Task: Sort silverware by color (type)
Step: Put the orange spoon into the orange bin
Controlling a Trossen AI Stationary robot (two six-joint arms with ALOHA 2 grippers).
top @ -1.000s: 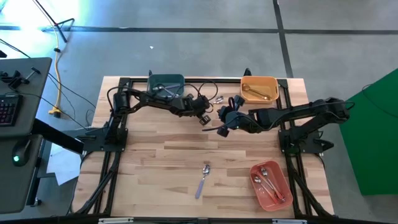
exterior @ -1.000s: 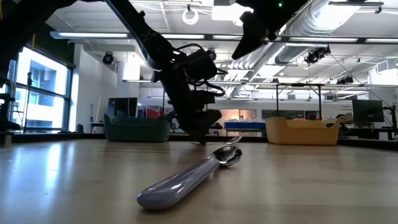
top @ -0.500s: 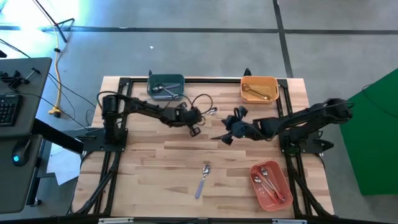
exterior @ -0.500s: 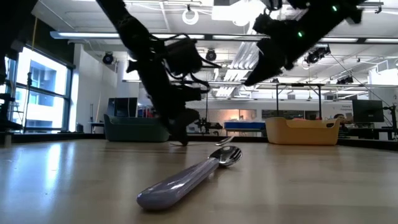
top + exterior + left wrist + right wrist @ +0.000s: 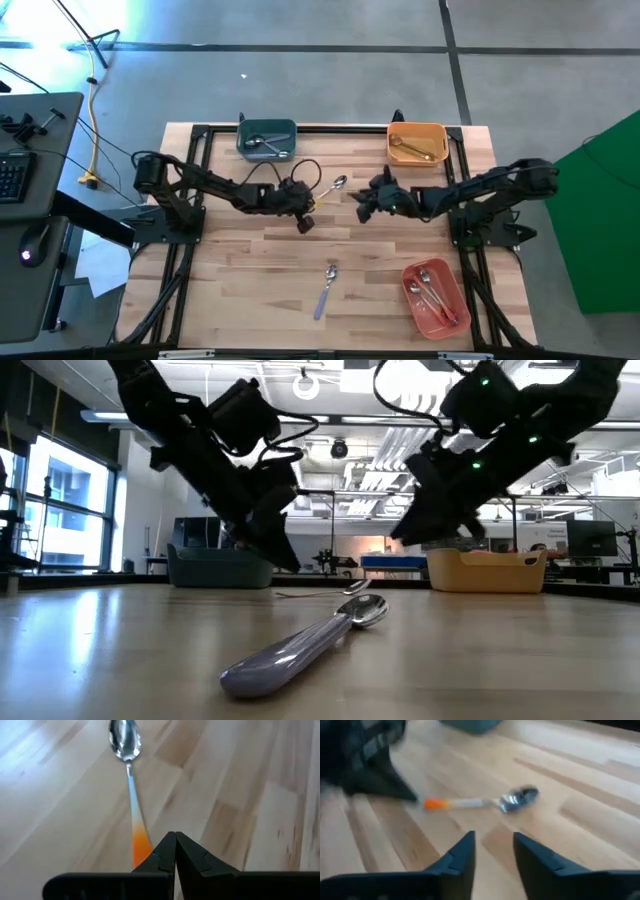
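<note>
A slim spoon [image 5: 335,187] with a silver head and a pale handle ending in orange lies flat on the table's middle-far part. It also shows in the left wrist view [image 5: 131,785] and the right wrist view [image 5: 480,801]. My left gripper [image 5: 312,203] [image 5: 175,837] is shut, its tips at the orange end. My right gripper [image 5: 358,205] [image 5: 492,840] is open and hovers just right of the spoon's head, pointing at it without touching. A lavender-handled spoon [image 5: 324,288] [image 5: 300,645] lies flat nearer the near edge. My left gripper's shut fingertips [image 5: 167,845] stand at the orange end of the spoon's handle [image 5: 141,842], coming slantwise down from the table's left, along the handle. One finger hides the very end, so I cannot tell if it presses on it. The spoon lies flat on the table.
A teal bin [image 5: 266,138] with silverware sits at the far edge left of centre. An orange bin [image 5: 417,142] with gold pieces sits far right. A red-pink bin [image 5: 435,297] with spoons sits near right. Bare wood lies between the arms and the near edge.
My left gripper has drawn back toward the table's left and near edge. The orange-ended spoon has slid with it, away from the far edge toward the middle. My right gripper has come down lower over the table.
</note>
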